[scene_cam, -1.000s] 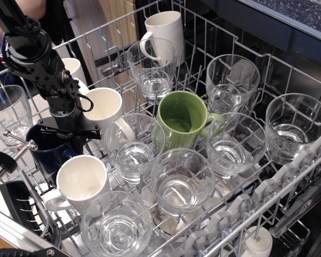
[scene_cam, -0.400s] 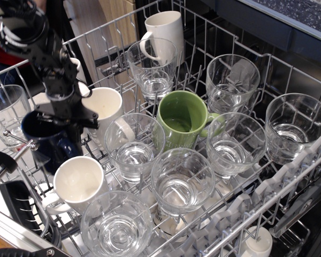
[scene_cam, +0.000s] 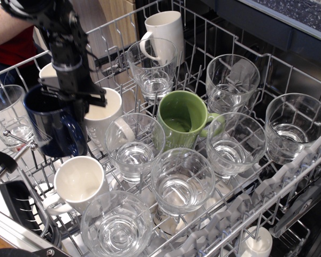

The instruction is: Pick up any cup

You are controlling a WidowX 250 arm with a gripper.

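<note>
The dark navy-blue cup (scene_cam: 52,128) hangs at the left of the dishwasher rack, lifted clear above the wires. My gripper (scene_cam: 69,99) comes down from the top left and is shut on the cup's right rim, one finger inside and one outside. The cup hangs upright, slightly tilted, beside a white mug (scene_cam: 106,115).
The wire rack (scene_cam: 214,37) holds several clear glasses, a green mug (scene_cam: 182,120), a white mug at the back (scene_cam: 163,29), another at the front left (scene_cam: 80,182) and one behind the arm (scene_cam: 48,75). A person in red stands at the top left (scene_cam: 13,37).
The gripper has risen with the navy cup, lifting it up out of its rack slot and slightly to the right. The other items have not moved.
</note>
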